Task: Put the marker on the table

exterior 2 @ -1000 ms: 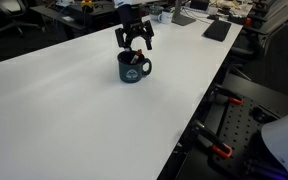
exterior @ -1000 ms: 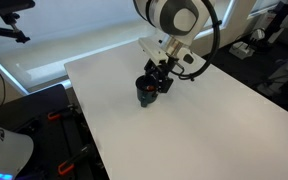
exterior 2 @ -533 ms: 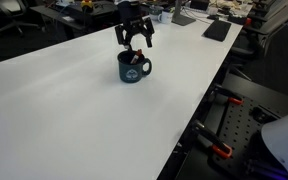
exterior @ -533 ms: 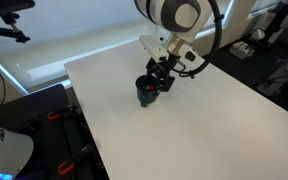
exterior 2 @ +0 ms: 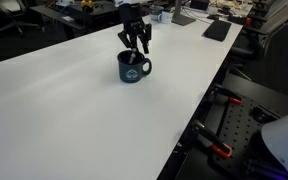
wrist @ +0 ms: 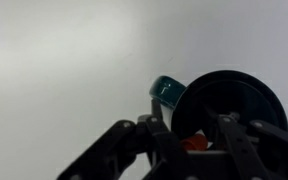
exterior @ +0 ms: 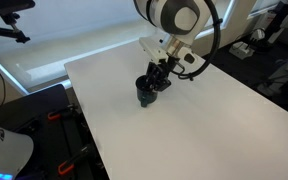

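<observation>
A dark round cup [exterior: 145, 91] [exterior 2: 132, 68] stands on the white table [exterior: 189, 135] [exterior 2: 74, 115]. In the wrist view the cup [wrist: 229, 100] fills the lower right, its teal handle [wrist: 166, 90] pointing up left. The reddish-orange end of the marker [wrist: 191, 143] shows inside the cup, between my two dark fingers. My gripper [exterior: 157, 80] [exterior 2: 135, 48] [wrist: 199, 142] hangs at a tilt over the cup mouth, fingertips dipping into it. The jaws stand partly drawn in around the marker's end; whether they press on it I cannot tell.
Office clutter, a keyboard [exterior 2: 217, 30] and monitors lie beyond the table's far end. Black stands with orange clamps [exterior: 59, 130] [exterior 2: 229, 125] sit along the table's edges. The tabletop is bare white around the cup.
The fingers have drawn much closer together over the cup. The arm and the cup have stayed where they were.
</observation>
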Available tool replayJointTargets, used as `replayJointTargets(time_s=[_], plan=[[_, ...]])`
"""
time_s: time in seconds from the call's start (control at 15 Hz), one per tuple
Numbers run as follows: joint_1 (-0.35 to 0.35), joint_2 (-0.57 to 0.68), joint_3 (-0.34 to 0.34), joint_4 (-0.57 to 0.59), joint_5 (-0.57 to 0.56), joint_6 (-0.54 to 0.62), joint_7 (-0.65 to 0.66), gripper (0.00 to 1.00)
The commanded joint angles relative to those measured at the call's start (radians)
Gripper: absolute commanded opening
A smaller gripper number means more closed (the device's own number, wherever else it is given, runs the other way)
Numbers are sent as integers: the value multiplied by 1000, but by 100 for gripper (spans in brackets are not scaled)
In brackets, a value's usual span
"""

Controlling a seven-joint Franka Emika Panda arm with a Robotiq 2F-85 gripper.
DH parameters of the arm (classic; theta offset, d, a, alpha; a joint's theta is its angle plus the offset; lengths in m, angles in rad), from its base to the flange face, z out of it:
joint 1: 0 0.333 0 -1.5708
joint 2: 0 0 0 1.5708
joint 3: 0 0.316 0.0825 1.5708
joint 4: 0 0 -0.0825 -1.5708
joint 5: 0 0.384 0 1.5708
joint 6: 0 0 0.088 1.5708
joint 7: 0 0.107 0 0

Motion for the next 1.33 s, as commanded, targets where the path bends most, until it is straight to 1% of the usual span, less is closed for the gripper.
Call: replayJointTargets(time_s=[0.0,0.13,0.27,0.33,0.4,0.47,0.53,0.67,0.73,0.87,0.93,1.0,1.07,1.13,1.27], plan=[[2,2,-2,2,0,3,-2,12],[2,4,-2,4,0,1,-2,1],[2,3,-2,6,-1,-4,-3,1],[0,0,-1,6,4,-9,-6,38],[0,0,-1,9,3,-16,-7,39],[1,4,-2,4,1,-3,-2,46],[1,4,-2,4,1,-3,-2,27],[1,5,-2,4,1,-3,-2,43],[1,6,-2,4,1,-3,-2,46],[1,7,-2,4,1,-3,-2,46],[2,12,-3,9,-2,-3,-2,71],[0,15,-3,12,0,1,-5,72],[-1,20,-2,19,0,-10,-7,77],[2,22,-5,22,-5,-13,0,86],[5,22,-7,26,-10,-17,6,99]])
